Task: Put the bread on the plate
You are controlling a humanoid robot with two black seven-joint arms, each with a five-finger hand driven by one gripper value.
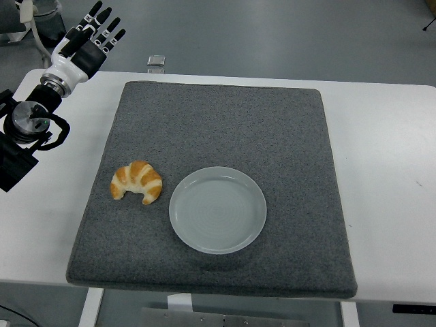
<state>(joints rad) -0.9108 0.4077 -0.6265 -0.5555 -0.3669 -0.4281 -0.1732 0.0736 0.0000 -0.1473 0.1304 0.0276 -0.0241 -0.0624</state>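
Note:
A golden croissant (137,182) lies on the grey mat (218,122), near its left edge. Just right of it, almost touching, sits a round pale grey plate (217,210) with nothing on it. My left hand (92,39) is raised at the top left, beyond the table's far left corner, fingers spread and holding nothing. It is well away from the croissant. The right arm does not show.
The mat covers most of the white table (388,136). A small clear object (157,61) lies at the table's far edge behind the mat. The left arm's black joints (27,126) hang over the table's left side.

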